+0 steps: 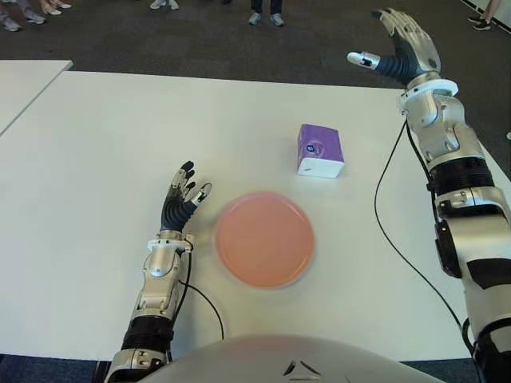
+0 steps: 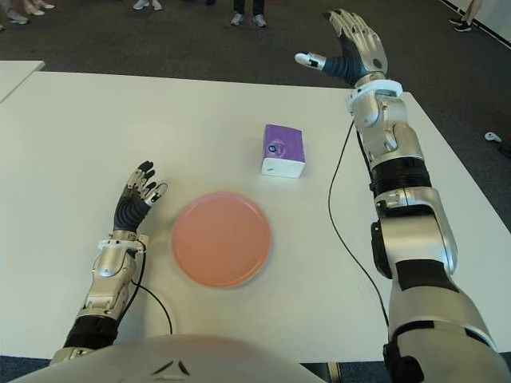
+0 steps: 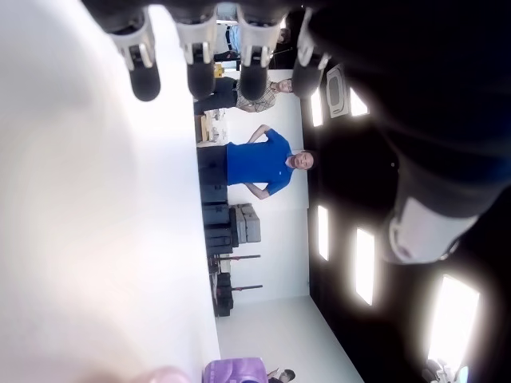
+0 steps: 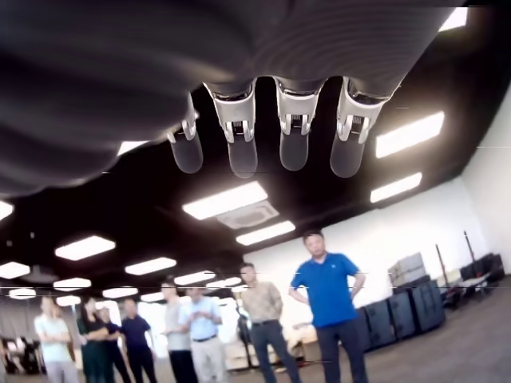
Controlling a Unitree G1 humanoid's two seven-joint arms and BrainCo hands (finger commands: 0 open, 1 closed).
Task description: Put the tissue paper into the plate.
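Nearest the camera, the rounded white top of the robot's torso [image 1: 263,359] fills the bottom edge of the head view, at the near edge of a wide white counter [image 1: 104,144]. On the left, the left robot hand [image 1: 182,195] shows low over the counter just to the left of the plate, its dark fingers [image 3: 145,76] loosely spread and pointing away from the robot, holding nothing; whether it touches the surface cannot be told. Just right of that hand, a round, flat, salmon-pink plate [image 1: 264,238] lies on the counter, with nothing in it. Beyond the plate and a little to the right, apart from it, sits the tissue paper, a small purple and white pack [image 1: 320,150], resting on the counter and touched by neither hand. Far to the right, the right robot hand [image 1: 399,44] is raised high past the far right corner of the counter, well away from the pack, its fingers [image 4: 242,140] stretched wide and empty. A black cable [image 1: 391,239] hangs beside the right arm. Feet of several people [image 1: 263,14] stand on the dark carpet beyond the counter.
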